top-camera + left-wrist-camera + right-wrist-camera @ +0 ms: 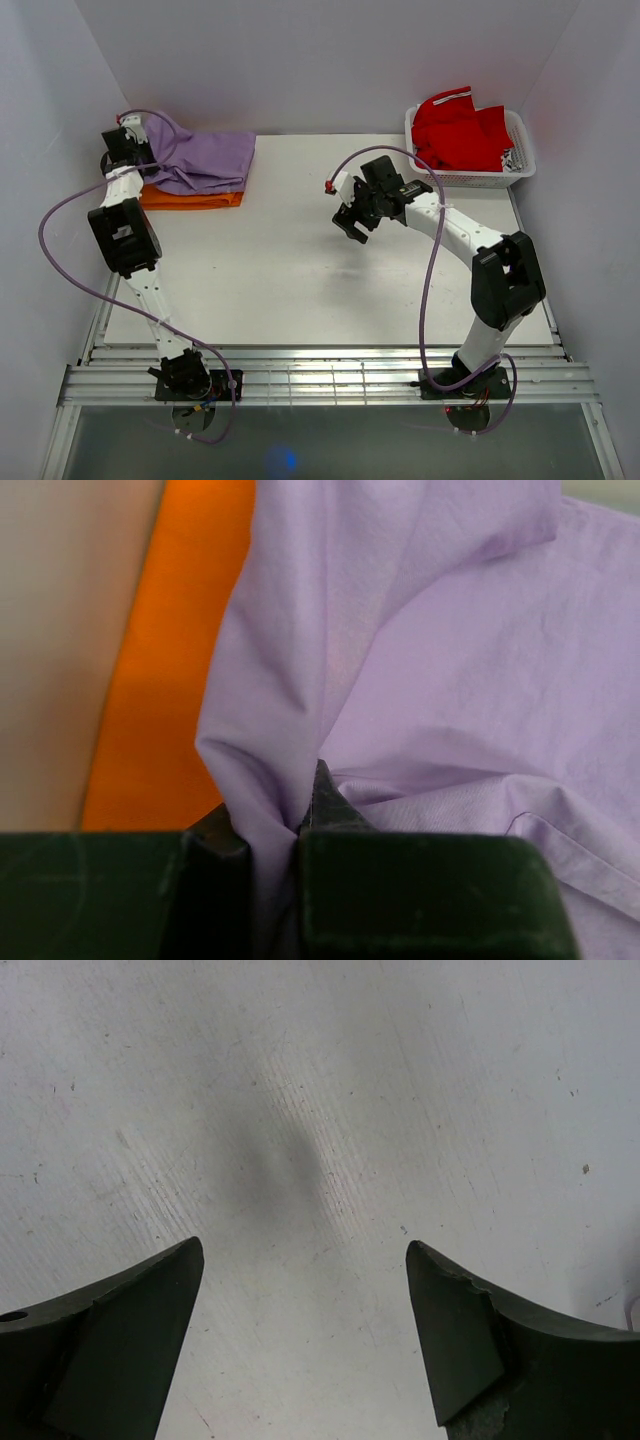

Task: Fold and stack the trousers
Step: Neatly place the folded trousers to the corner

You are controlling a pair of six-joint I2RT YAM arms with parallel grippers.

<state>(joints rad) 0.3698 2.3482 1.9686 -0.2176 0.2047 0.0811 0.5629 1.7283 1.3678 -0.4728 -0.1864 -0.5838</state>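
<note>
Overhead, upper left: lilac trousers (205,160) lie atop orange garment (190,200). The left wrist view shows left gripper (300,825) pinching a trouser fold. Mid-frame, right gripper (305,1300) is spread wide above table (330,1110), holding nothing.

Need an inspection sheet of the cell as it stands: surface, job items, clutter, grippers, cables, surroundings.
Surface: white table, lightly scuffed.
Job's things: lilac trousers bunched on top of the orange folded garment, far left corner.
Clutter: white basket holding a red garment, far right corner.
Grippers: left gripper shut on a pinch of the lilac trousers; right gripper open, empty, above the table.
Cables: purple cables loop loosely beside each arm.
Surroundings: white walls; metal rails at the near edge.
</note>
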